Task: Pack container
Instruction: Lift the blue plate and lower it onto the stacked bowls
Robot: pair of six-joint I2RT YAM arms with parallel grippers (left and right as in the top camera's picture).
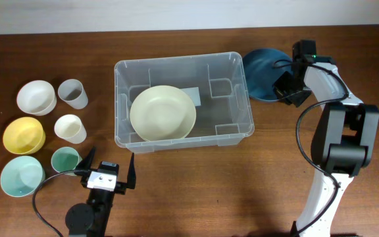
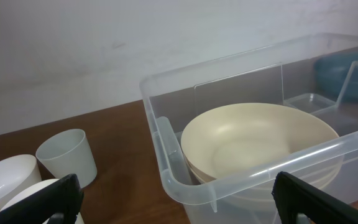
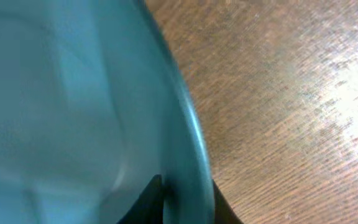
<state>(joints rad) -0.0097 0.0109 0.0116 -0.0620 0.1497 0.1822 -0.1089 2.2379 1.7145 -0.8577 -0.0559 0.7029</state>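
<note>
the container (image 1: 120,72) sits in the middle of the wooden table (image 1: 242,184), long side across the overhead view, with a cream bowl (image 1: 162,112) lying in its left half. just beyond its right end, the right gripper (image 3: 182,199) is clenched on the rim of the blue bowl (image 1: 262,69), one dark finger on each side of the edge, the bowl tilted. the left gripper (image 1: 108,170) hangs released, jaws wide apart, near the table's front edge just before the container's front-left corner, beside a cluster of small bowls and cups including a green cup (image 1: 64,158) and a yellow bowl (image 1: 24,135).
</note>
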